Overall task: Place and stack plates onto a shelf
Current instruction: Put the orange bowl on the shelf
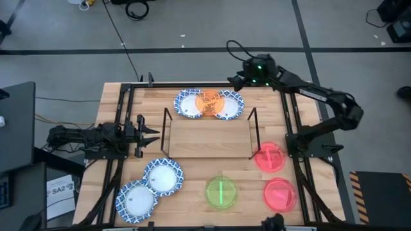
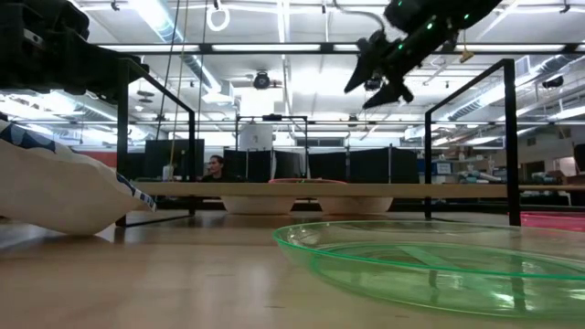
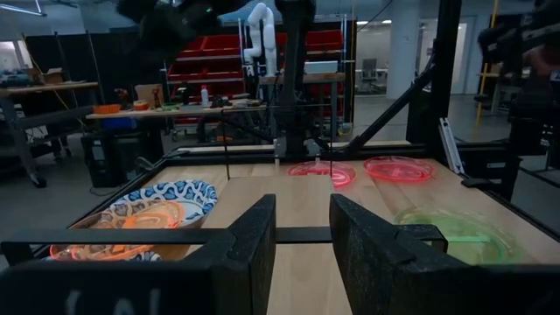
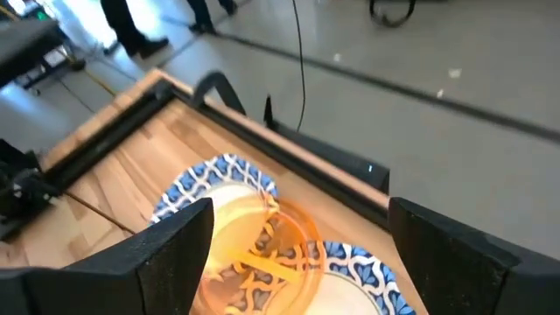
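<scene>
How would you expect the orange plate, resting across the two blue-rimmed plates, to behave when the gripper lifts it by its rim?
The orange plate looks thin and translucent, so probably light and slightly flexible. Bridging two blue-rimmed plates, it may rock or slide when nudged. The open right gripper hovers above it, empty.

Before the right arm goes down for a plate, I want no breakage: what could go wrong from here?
The orange plate lies overlapping two blue-rimmed plates; the open right gripper hanging above could drag a neighbour along or knock it off the table's far edge. The shelf has thin wire frames at both ends, which a carried plate could clip. The left gripper waits, open and empty, just beside the shelf's left end, so the arms might crowd there.
</scene>
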Robot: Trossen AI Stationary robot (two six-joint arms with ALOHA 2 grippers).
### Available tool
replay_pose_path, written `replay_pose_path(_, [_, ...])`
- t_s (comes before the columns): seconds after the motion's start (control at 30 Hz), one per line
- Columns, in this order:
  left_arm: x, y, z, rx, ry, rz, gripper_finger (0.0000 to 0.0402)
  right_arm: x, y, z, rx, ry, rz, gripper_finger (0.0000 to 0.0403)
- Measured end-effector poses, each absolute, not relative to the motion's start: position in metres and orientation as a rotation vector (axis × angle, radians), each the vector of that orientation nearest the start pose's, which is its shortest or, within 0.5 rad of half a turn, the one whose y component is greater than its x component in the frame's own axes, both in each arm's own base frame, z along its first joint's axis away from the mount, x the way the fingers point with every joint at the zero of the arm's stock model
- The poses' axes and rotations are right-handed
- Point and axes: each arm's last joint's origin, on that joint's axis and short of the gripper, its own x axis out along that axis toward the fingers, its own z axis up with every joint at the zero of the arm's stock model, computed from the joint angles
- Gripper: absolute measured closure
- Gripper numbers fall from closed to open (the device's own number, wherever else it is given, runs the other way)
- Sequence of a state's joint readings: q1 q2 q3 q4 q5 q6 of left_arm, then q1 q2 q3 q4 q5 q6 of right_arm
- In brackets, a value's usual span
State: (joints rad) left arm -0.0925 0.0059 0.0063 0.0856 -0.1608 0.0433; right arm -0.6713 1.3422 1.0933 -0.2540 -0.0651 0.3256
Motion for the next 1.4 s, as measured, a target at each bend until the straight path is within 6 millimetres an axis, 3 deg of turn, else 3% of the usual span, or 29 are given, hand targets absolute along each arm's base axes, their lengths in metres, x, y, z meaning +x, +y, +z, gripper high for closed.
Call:
replay_pose_path(0.33, [0.097, -0.004, 0.173, 0.032, -0.083, 0.07, 0.0285, 0.249, -0.22, 0.257, 0.668, 0.52, -0.61, 0.0055])
replay_pose_path(0.73, [0.097, -0.004, 0.173, 0.033, -0.084, 0.07, 0.0285, 0.269, -0.233, 0.209, 0.765, 0.621, -0.496, 0.0055])
replay_pose_path(1.1, [0.097, -0.004, 0.173, 0.033, -0.083, 0.07, 0.0285, 0.279, -0.233, 0.181, 0.802, 0.695, -0.471, 0.0055])
replay_pose_path(1.4, [0.097, -0.004, 0.173, 0.033, -0.084, 0.071, 0.0285, 0.284, -0.229, 0.175, 0.81, 0.713, -0.441, 0.0055])
